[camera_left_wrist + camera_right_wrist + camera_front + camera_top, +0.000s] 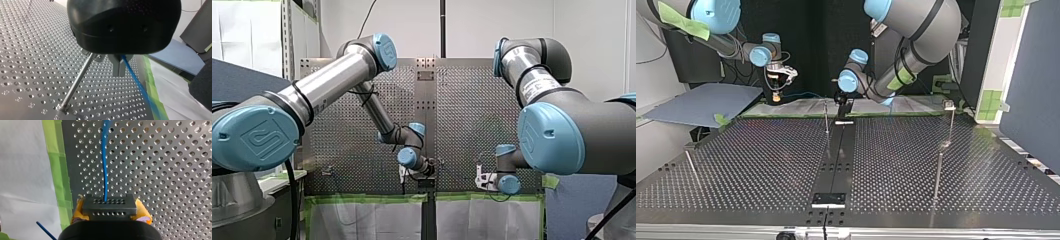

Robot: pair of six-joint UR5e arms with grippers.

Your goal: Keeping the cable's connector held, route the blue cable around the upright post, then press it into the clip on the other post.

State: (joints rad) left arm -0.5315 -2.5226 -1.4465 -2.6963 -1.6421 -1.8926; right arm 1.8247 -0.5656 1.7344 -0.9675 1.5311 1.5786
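Over perforated metal table (162, 170), right jaws clamp blocky connector (109, 206), left jaws blue cable (136, 82).

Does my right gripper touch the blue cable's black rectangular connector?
Touching: in the right wrist view, my right gripper's yellow pads press both sides of the black rectangular connector.

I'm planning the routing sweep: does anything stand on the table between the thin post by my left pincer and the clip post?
Nothing visible does. In the top view only the perforated metal table and its black centre strip lie between the thin metal upright post and the clip-topped post.
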